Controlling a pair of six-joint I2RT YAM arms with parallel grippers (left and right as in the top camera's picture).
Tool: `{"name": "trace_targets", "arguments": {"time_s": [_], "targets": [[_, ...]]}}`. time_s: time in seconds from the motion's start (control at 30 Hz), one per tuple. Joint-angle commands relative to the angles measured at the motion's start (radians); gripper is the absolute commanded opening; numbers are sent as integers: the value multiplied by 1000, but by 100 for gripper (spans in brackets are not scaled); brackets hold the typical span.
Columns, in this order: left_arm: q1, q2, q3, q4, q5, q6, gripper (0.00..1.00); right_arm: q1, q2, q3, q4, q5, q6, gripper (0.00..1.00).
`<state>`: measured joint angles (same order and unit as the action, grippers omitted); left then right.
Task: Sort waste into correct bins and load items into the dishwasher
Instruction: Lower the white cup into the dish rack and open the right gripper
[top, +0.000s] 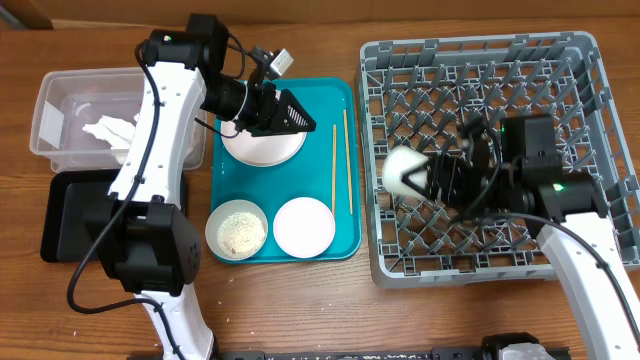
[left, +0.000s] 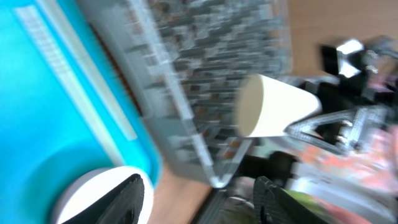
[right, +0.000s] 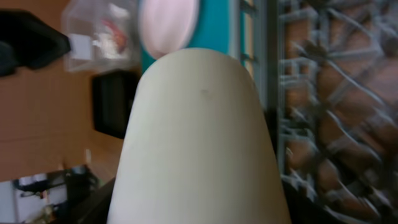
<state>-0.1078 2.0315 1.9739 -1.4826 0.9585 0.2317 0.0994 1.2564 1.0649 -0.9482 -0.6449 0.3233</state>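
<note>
My right end effector (top: 415, 177) is pinching the small white cup (top: 402, 170), which lies on its side over the left part of the grey dish rack (top: 590, 60). Contact with the pegs unclear. My left end effector (top: 303, 112) is spread, above the white plate (top: 262, 150) on the teal tray (top: 345, 235).

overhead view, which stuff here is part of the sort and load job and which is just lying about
Job: napkin pieces, clear tub, black tray, plate, grain bowl, white bowl, chopsticks, dish rack, cup in right gripper.
Lying about: teal tray, table.
</note>
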Motion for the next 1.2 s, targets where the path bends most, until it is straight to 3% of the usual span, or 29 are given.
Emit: {"name": "trace_targets", "arguments": {"time_s": [0.0,0.33,0.6,0.87,1.17], "targets": [[-4,-19,14,16,-262,-92,60,27,-47,15,-126,284,-16,57],[-4,-19,14,26,-372,-109,61,299,-28,15,-303,587,157,63],[-4,-18,13,30,-393,-124,63,434,127,14,-308,622,205,68],[-4,-18,13,31,-393,-124,68,422,186,70,-296,621,205,93],[-26,-18,8,24,-395,-124,66,358,186,413,-380,622,154,94]]}}
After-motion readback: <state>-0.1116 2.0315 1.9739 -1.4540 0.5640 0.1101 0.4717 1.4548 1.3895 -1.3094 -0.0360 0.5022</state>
